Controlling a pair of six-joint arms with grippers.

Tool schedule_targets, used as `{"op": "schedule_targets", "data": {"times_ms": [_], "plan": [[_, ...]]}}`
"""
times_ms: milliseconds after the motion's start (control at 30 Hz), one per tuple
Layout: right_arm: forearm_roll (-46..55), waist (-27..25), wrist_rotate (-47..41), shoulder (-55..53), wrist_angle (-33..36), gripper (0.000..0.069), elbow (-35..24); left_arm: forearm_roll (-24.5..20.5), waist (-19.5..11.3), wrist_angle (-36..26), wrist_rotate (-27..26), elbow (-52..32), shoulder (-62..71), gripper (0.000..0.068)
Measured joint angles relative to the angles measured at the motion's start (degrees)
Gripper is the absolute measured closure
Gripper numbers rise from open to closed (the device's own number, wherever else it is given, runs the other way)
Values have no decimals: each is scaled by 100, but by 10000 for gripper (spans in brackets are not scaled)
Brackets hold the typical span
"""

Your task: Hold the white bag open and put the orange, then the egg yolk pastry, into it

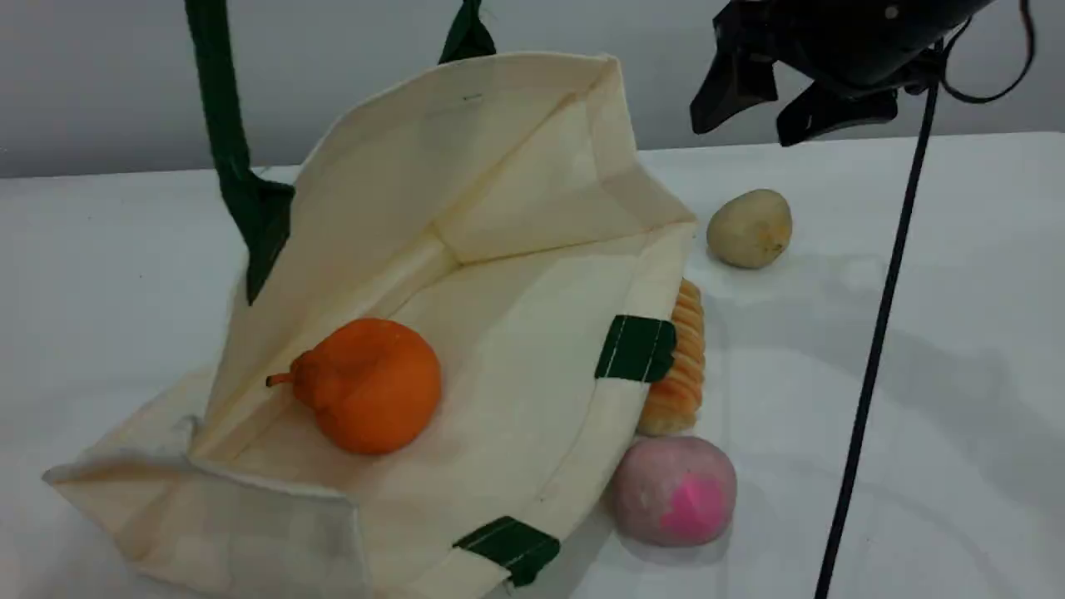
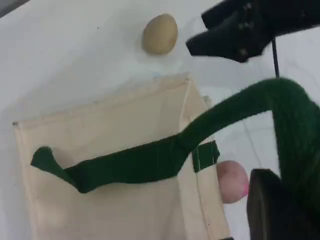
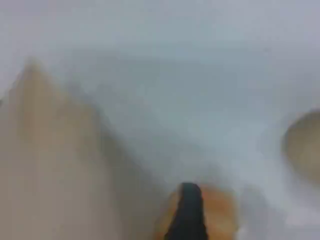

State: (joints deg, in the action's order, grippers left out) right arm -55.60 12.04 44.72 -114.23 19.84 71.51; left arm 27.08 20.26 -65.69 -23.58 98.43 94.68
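Observation:
The white bag [image 1: 499, 249] lies on the table with its mouth held up and open. Its green handle [image 1: 220, 108] runs up out of the scene view. In the left wrist view that handle [image 2: 295, 125] ends at my left gripper [image 2: 272, 205], which is shut on it. The orange [image 1: 366, 387] lies inside the bag. The egg yolk pastry [image 1: 749, 229] sits on the table just right of the bag's mouth. My right gripper [image 1: 739, 133] hangs open above and slightly in front of the pastry, with nothing between its fingers. The right wrist view is blurred and shows the pastry [image 3: 305, 145] at its right edge.
A ridged bread roll [image 1: 681, 358] lies against the bag's right rim. A pinkish ball with a magenta patch [image 1: 676, 491] sits in front of it. A black cable [image 1: 874, 358] hangs down across the right side of the table.

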Motion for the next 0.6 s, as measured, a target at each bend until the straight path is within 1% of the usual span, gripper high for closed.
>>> {"op": "schedule_targets", "data": {"times_ms": [133, 300, 367, 600], "plan": [[0, 0, 56, -449, -265, 132, 388, 12, 0, -7, 31, 0, 0, 614], [12, 0, 56, -979, -293, 132, 865, 28, 0, -49, 42, 0, 0, 614], [30, 0, 56, -1160, -393, 132, 950, 28, 0, -78, 42, 0, 0, 614], [51, -5, 116, -1537, -891, 132, 957, 28, 0, -163, 55, 0, 0, 614]]}}
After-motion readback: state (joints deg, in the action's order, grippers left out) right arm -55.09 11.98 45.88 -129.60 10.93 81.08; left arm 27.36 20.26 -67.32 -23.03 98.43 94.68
